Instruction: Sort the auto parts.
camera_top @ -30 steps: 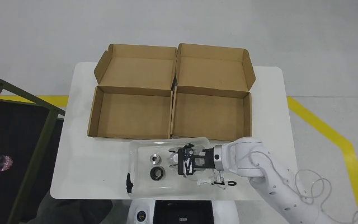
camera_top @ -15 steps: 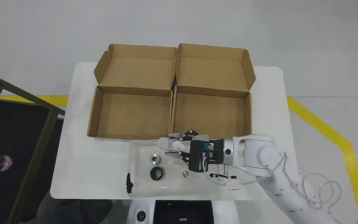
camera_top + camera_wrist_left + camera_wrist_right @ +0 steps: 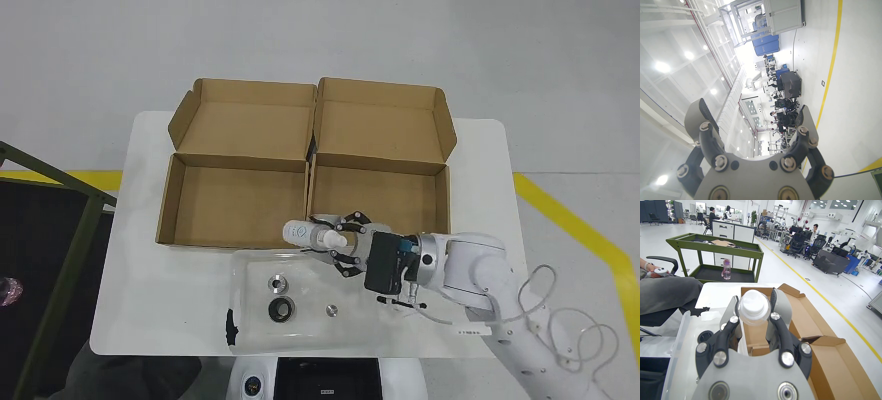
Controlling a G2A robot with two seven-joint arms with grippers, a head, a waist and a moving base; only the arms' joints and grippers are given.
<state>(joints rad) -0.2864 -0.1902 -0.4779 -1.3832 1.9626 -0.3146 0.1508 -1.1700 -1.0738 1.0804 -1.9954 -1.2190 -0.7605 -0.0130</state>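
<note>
One white-capped bottle sits clamped in the right jaws; the left jaws spread wide

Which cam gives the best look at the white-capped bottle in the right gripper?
Right wrist view: the white-capped bottle sits close up, cap toward the camera, clamped in the right gripper. The top view shows it small, lying sideways by the clear bin's far rim. The left wrist view faces out into the hall.

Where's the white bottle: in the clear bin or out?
Out. The right gripper holds the white bottle on its side, at the clear bin's far rim, off the bin floor.
</note>
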